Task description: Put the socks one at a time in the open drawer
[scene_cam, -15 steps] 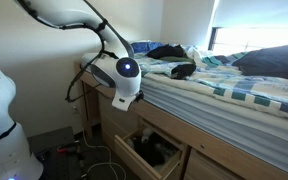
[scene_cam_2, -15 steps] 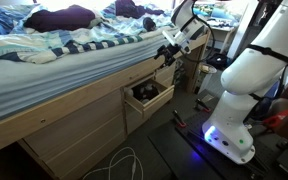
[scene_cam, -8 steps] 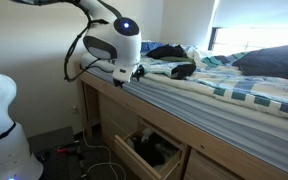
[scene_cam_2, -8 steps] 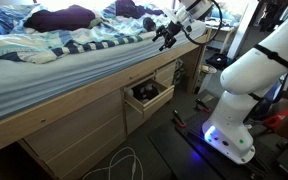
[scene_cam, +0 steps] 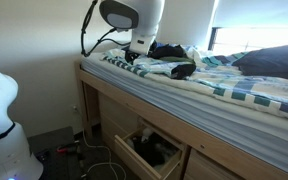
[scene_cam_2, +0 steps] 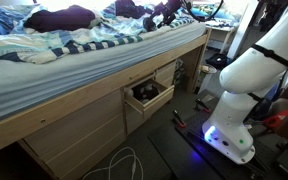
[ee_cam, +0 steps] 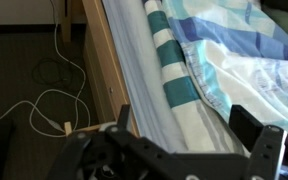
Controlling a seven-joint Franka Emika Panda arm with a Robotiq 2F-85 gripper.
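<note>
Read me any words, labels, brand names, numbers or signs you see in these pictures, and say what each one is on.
No text can be read in any view.
Nothing legible shows on the robot arm, the robot base, the open drawer or the striped bedding; any marks there are too small or blurred to read.

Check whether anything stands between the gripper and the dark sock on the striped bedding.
Nothing visible does: the black gripper hangs over the bed edge, with only blue-striped bedding between it and the dark sock.
</note>
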